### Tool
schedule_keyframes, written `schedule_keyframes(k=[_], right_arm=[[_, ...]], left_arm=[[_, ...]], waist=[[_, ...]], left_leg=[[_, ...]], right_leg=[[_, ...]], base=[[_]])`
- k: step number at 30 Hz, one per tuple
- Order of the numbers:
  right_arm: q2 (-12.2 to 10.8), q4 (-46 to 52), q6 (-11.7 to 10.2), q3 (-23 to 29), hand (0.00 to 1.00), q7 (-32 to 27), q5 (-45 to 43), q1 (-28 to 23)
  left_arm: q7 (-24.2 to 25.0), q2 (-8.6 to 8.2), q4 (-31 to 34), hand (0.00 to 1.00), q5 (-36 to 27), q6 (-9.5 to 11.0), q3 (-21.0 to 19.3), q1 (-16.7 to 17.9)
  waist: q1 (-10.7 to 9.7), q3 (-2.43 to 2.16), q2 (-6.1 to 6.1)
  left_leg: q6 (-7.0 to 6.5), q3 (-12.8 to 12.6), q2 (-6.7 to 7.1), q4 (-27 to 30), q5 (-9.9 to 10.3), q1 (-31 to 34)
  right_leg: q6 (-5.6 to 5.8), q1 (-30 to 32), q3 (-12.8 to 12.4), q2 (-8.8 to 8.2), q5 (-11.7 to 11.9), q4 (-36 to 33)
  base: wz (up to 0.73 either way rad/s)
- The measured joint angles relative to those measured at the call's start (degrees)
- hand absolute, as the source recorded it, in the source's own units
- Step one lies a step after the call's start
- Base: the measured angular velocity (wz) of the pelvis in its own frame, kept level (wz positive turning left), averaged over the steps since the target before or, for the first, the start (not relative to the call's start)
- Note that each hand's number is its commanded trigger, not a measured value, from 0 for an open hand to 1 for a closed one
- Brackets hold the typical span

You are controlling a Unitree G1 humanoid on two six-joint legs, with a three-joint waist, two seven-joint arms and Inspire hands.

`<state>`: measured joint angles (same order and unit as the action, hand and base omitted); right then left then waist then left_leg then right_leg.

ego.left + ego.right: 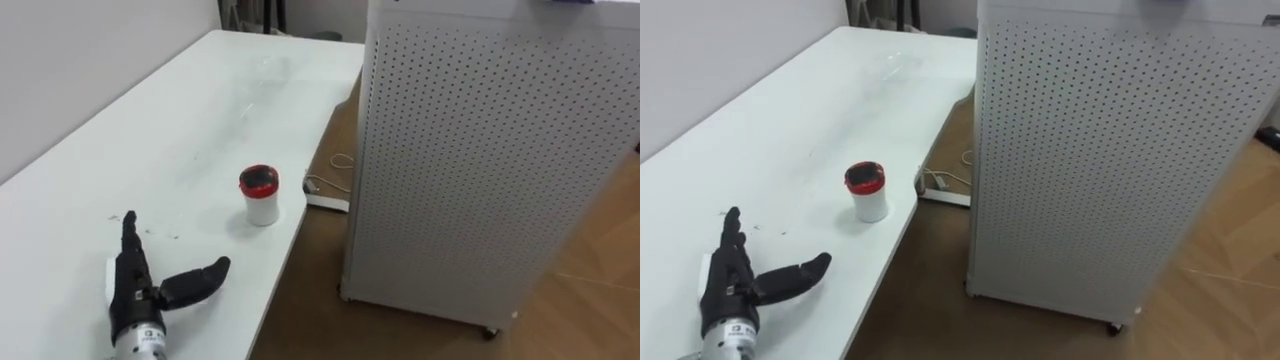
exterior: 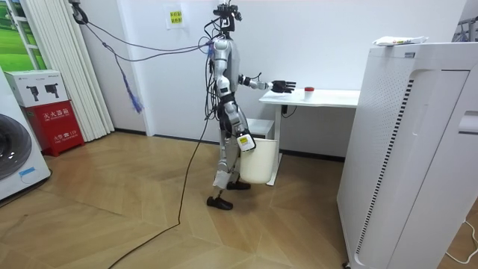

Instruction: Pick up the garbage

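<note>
We see the left hand released, fingers straight, over the white table. The red-rimmed white cup stands beyond it, apart, near the table's edge facing the perforated white cabinet.

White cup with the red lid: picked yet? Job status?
Done: nothing; the small white cup with the red lid stands on the white table near its edge. In hand: the left hand is open, empty, over the table, short of the cup. Right hand hangs low by the white bin. Left: grasp cup, probably bin it.
</note>
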<state>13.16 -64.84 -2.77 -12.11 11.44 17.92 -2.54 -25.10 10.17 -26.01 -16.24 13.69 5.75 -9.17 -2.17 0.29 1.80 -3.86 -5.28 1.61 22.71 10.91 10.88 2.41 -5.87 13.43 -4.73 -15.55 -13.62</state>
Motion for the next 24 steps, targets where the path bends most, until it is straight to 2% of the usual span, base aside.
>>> schedule_keyframes(k=[4,6,11,13,14,15,17,18,19,20,21,22,23,24], right_arm=[[0.04,0.01,0.0,-0.01,1.0,-0.14,0.03,0.2],[0.0,-0.02,0.03,-0.04,1.0,-0.22,0.02,0.27],[-0.02,-0.13,0.05,-0.1,1.0,-0.38,0.02,0.56],[-0.02,-0.41,0.47,-0.15,1.0,-0.42,0.01,0.78],[0.0,-0.55,0.49,-0.14,1.0,-0.53,0.07,0.9],[0.0,-0.53,0.55,-0.14,1.0,-0.72,0.35,1.24],[0.03,-0.41,0.89,-0.1,1.0,-0.98,1.29,2.03],[0.07,-0.59,1.04,0.03,1.0,-1.38,2.32,2.61],[0.06,-0.5,1.04,0.12,1.0,-1.69,2.72,2.84],[0.09,-0.4,1.01,0.43,1.0,-2.32,4.07,3.04],[0.17,0.08,0.92,0.46,1.0,-2.98,4.78,3.3],[0.13,0.34,0.89,0.4,1.0,-3.05,4.97,3.31],[0.09,0.66,0.77,0.45,1.0,-3.05,5.63,3.49],[0.1,0.49,0.83,0.81,1.0,-3.08,6.2,3.64]], left_arm=[[2.36,0.0,-0.06,0.0,-1.03,-0.23,0.01,-0.79],[3.2,0.0,-0.95,0.0,-1.02,-0.66,0.01,-1.78],[3.63,-0.01,-2.35,0.0,-1.04,-1.23,0.02,-3.31],[3.53,0.02,-2.42,0.0,-1.23,-1.38,0.0,-3.56],[3.53,0.01,-3.24,0.0,-1.23,-1.38,0.03,-4.19],[3.45,0.01,-4.3,0.0,-1.24,-1.4,0.01,-5.13],[3.32,-0.01,-4.59,0.0,-1.18,-1.38,0.17,-5.89],[3.28,-0.14,-5.65,0.0,-1.07,-1.37,0.36,-6.72],[3.28,-0.06,-6.33,0.0,-1.09,-1.3,0.71,-7.0],[3.33,-0.06,-7.89,0.0,-1.11,-1.3,1.33,-7.34],[3.38,-0.26,-8.16,0.0,-1.11,-1.4,1.31,-7.34],[3.47,-0.17,-8.21,0.0,-1.11,-1.4,1.23,-7.49],[3.59,0.03,-8.75,0.0,-1.09,-1.4,1.18,-7.61],[3.68,-0.02,-9.61,0.0,-1.16,-1.68,1.15,-7.6]], waist=[[-0.75,-0.07,-0.98],[-0.93,0.06,-1.31],[-1.31,0.14,-1.28],[-2.08,0.16,-1.28],[-2.47,0.22,-1.23],[-2.43,0.51,-1.23],[-2.7,0.97,-1.4],[-2.77,1.36,-1.58],[-2.89,1.49,-1.49],[-3.2,1.76,-1.69],[-3.09,1.65,-1.76],[-3.08,1.57,-1.62],[-3.43,1.59,-1.56],[-3.96,1.53,-1.53]], left_leg=[[-0.02,-0.76,-0.29,-0.17,-0.09,0.7],[-0.03,-0.93,-0.34,-0.31,-0.18,0.94],[0.09,-1.88,-0.43,-1.02,-0.39,0.44],[0.1,-2.15,-0.5,-1.02,-0.37,0.48],[0.08,-2.24,-0.54,-0.91,-0.33,0.45],[0.02,-2.58,-0.8,-0.52,-0.28,0.53],[0.07,-2.31,-1.58,0.22,0.64,0.65],[0.02,-1.79,-2.02,0.88,1.73,0.49],[-0.35,-1.39,-2.03,1.24,2.27,0.11],[-0.55,0.12,-1.73,1.55,2.97,-0.53],[-0.33,1.23,-1.73,1.72,3.42,-0.66],[-0.21,1.32,-1.79,1.73,3.5,-0.71],[-0.06,1.76,-1.86,1.75,3.65,-1.12],[0.18,2.34,-1.93,2.06,4.14,-1.85]], right_leg=[[-0.08,1.11,-0.72,0.0,0.08,-0.05],[-0.1,1.53,-0.88,0.01,0.19,-0.02],[-0.1,1.99,-1.84,-0.15,0.19,-0.06],[-0.1,2.02,-1.91,-0.18,0.19,-0.11],[-0.1,2.03,-1.76,-0.28,0.17,-0.52],[-0.08,2.45,-1.7,-0.3,0.15,-2.25],[0.28,4.91,-1.57,-0.32,-0.16,-7.59],[0.35,7.31,-1.67,-0.46,-0.2,-13.83],[0.38,9.51,-1.94,-0.87,-0.13,-18.01],[0.47,12.92,-3.35,-1.26,-0.55,-23.66],[0.28,16.44,-4.86,-0.75,-1.31,-24.28],[0.25,18.21,-5.32,-0.67,-1.32,-23.57],[0.17,20.45,-5.98,-0.74,-1.02,-20.2],[0.1,21.21,-7.14,-0.76,0.73,-14.56]], base=[[-0.09],[-0.07],[-0.09],[-0.04],[0.0],[-0.05],[-0.08],[-0.07],[0.0],[-0.04],[-0.03],[0.06],[0.26],[0.34]])
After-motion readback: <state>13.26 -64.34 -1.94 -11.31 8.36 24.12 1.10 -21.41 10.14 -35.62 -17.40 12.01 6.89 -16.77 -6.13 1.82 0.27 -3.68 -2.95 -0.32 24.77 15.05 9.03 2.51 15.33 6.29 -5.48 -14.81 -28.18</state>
